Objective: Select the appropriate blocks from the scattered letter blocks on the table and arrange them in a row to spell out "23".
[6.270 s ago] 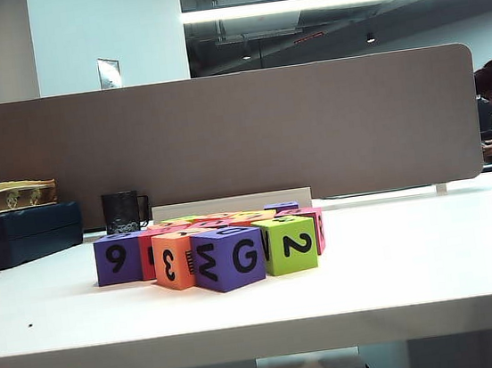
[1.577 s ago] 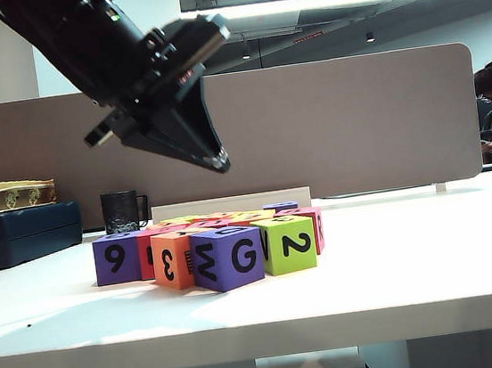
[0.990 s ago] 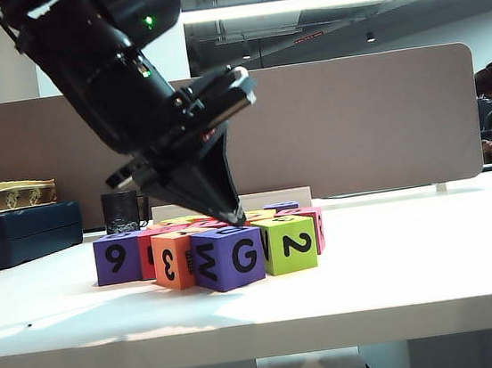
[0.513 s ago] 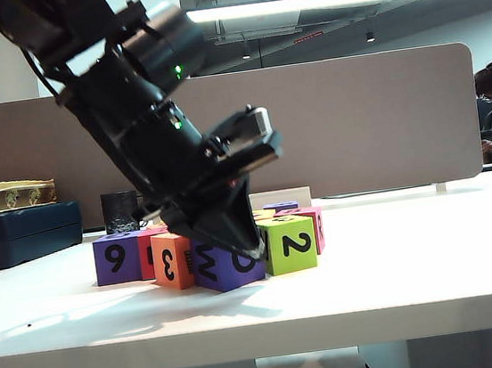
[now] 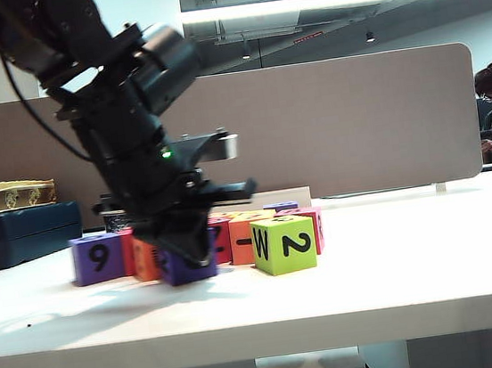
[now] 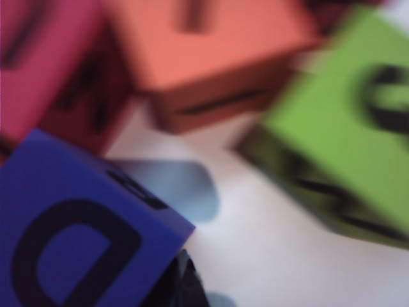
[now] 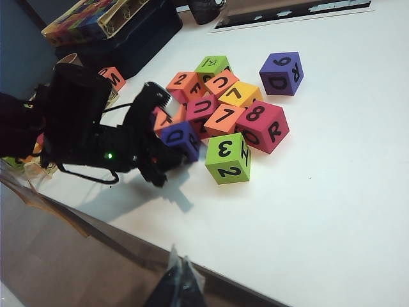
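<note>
Two claws: left claw (image 5: 187, 250) together, low against purple cube (image 5: 184, 265); right claw (image 7: 176, 281) unclear.
Lime green cube (image 5: 283, 244): beside left claw, "2" upright facing front, on tabletop (image 5: 399, 264).

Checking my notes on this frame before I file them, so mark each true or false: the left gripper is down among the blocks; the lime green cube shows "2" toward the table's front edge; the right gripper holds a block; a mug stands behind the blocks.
1. Left gripper is down among the blocks: true; it sits shut against the purple cube.
2. Lime green cube shows "2" frontward: true.
3. Right gripper holds a block: false; it hangs near the table edge, holding nothing.
4. Mug behind the blocks: cannot tell; the left arm covers that spot.
</note>
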Available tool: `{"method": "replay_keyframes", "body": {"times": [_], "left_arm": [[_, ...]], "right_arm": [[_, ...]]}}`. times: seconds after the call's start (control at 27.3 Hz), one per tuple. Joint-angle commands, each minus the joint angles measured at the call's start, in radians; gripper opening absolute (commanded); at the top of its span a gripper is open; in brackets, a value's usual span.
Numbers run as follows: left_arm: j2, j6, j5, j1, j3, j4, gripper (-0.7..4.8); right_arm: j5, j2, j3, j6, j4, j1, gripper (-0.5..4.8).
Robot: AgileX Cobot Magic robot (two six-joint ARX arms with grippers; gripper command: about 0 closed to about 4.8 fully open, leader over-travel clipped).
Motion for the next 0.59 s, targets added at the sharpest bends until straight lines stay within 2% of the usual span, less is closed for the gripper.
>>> {"method": "replay_keyframes", "body": {"times": [0.04, 0.33, 0.44, 0.59], "left_arm": [[-0.004, 0.000, -0.013, 0.044, 0.003, -0.003, -0.06], [-0.005, 0.002, -0.013, 0.183, 0.012, -0.007, -0.06], [-0.008, 0.003, 0.004, 0.280, 0.065, -0.031, -0.06], [-0.021, 0.003, 0.072, 0.294, 0.142, -0.123, -0.06]], "right_arm": [[0.001, 0.002, 0.002, -0.004, 0.015, 0.000, -0.01], [0.001, 0.002, 0.002, -0.004, 0.015, 0.000, -0.01], [0.001, 0.002, 0.002, -0.004, 0.015, 0.000, -0.01], [0.001, 0.002, 0.002, -0.004, 0.014, -0.002, -0.01]]}}
